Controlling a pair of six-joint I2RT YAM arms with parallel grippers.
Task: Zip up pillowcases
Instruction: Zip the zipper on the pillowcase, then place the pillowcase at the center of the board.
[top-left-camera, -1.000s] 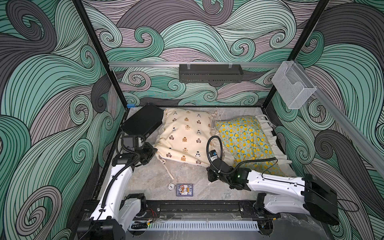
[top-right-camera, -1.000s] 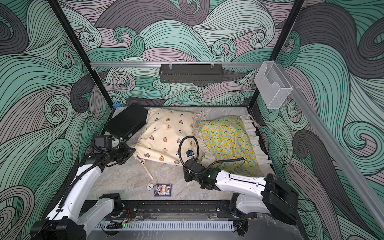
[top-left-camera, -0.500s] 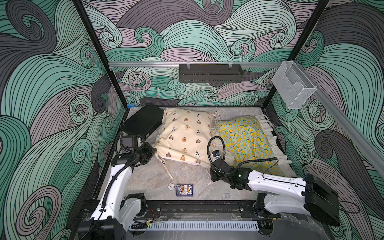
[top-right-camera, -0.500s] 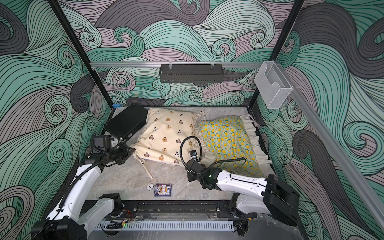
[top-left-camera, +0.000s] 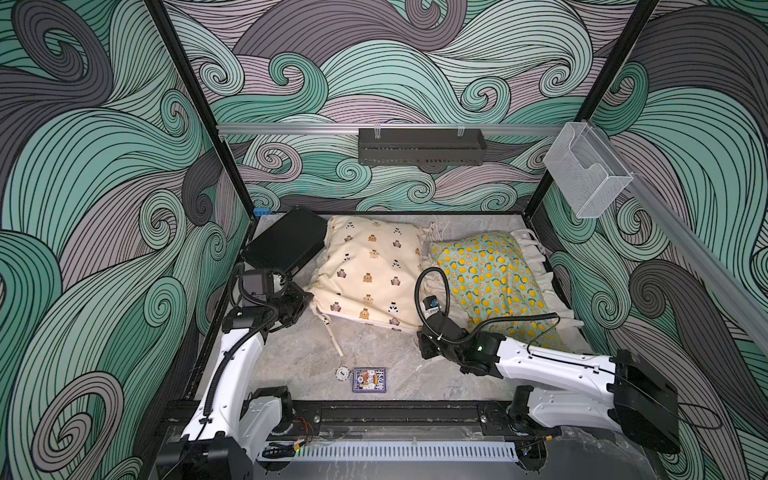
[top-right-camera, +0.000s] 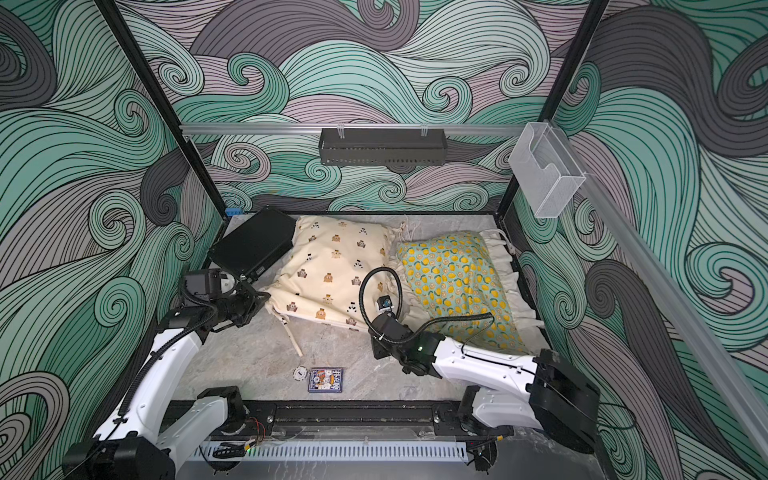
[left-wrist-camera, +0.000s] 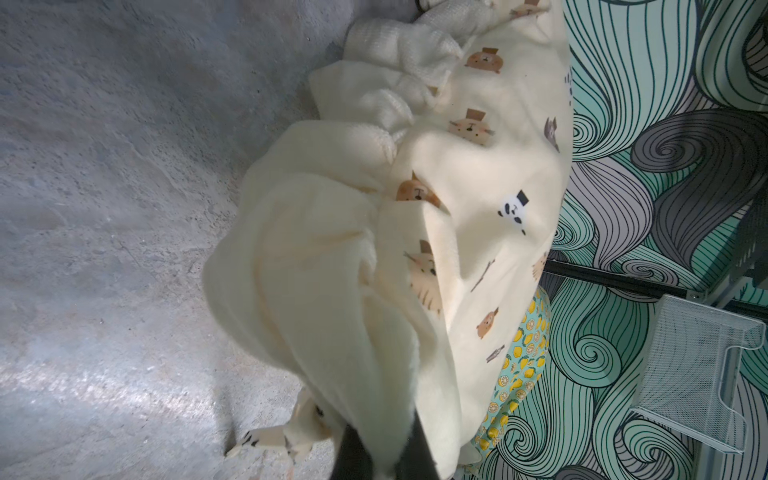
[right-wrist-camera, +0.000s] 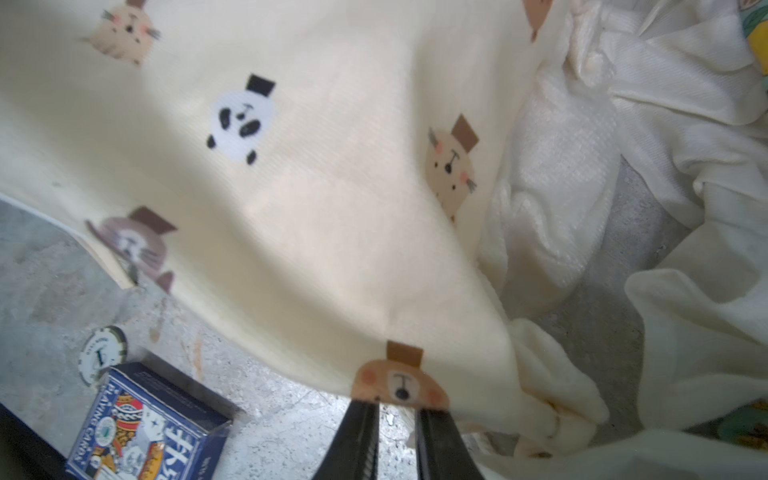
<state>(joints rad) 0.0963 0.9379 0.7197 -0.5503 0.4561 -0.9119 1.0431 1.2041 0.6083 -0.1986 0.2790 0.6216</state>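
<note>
- Grey marbled tabletop (top-left-camera: 291, 365) fills the floor of the booth, closed in by walls (top-left-camera: 104, 166) printed with green and grey waves.
- The cream pillowcase (top-left-camera: 370, 270), printed with small bears and pandas, lies in the far middle of the tabletop, stuffed and plump.
- The lemon pillowcase (top-left-camera: 490, 278), mint-green with a cream ruffle, lies just beside it on the robot's right; their ruffles touch.
- The left gripper (left-wrist-camera: 384, 449) is at the near left corner of the cream pillowcase. In the left wrist view its jaws are pressed together with a fold of cream fabric pinched between them.
- The right gripper (right-wrist-camera: 395, 415) is at the near right edge of the cream pillowcase. Its jaws stand slightly apart, and bare tabletop shows in the narrow gap. The hem with a bear print lies right at the tips; I cannot tell if it touches them.
- A flat black case (top-left-camera: 286, 243) lies at the far left, touching the cream pillowcase.
- A blue card box (top-left-camera: 369, 379) and a white poker chip (top-left-camera: 341, 372) lie side by side near the front edge, apart from both pillowcases.
</note>
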